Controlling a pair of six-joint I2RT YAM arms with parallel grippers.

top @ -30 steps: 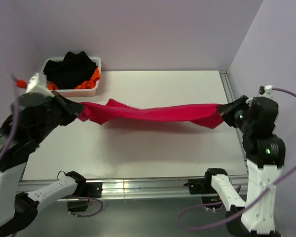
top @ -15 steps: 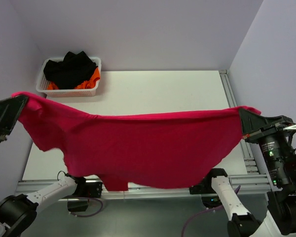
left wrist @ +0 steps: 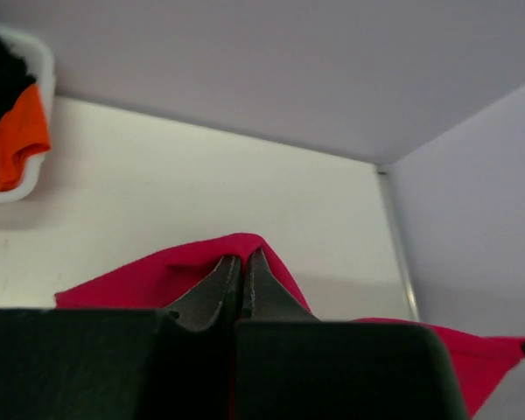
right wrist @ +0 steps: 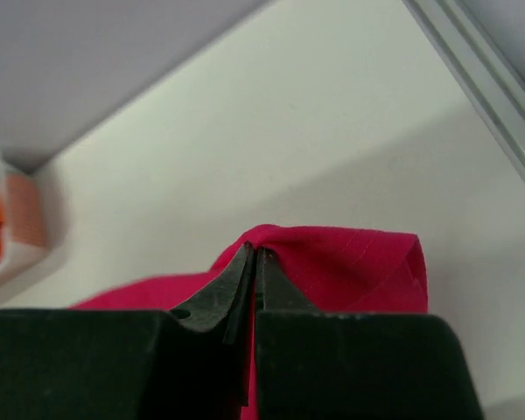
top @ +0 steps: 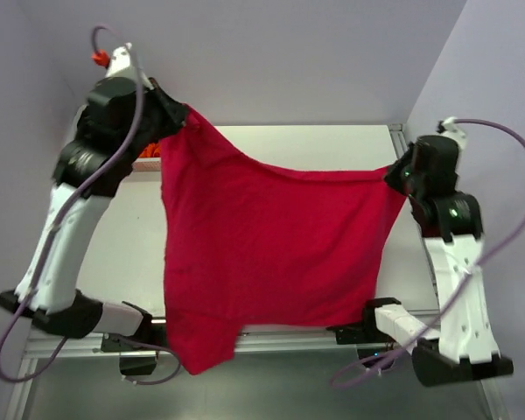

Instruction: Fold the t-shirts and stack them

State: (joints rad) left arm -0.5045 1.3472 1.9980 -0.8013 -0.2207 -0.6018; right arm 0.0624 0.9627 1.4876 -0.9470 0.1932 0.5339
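Standing high over a white table (top: 280, 144) between lilac walls (top: 289, 61), left gripper (top: 185, 116) and right gripper (top: 392, 175) each pinch the hanging red t-shirt (top: 271, 245).

A second ago the red t-shirt (top: 271, 254) was a thin, twisted band held high above the worktop (top: 332, 144). Now it hangs open as a broad sheet, with its lower edge trailing past the near edge. The left pincer (top: 184, 115) has climbed toward the far-left corner, so the cloth's top edge slopes down to the right pincer (top: 393, 177).
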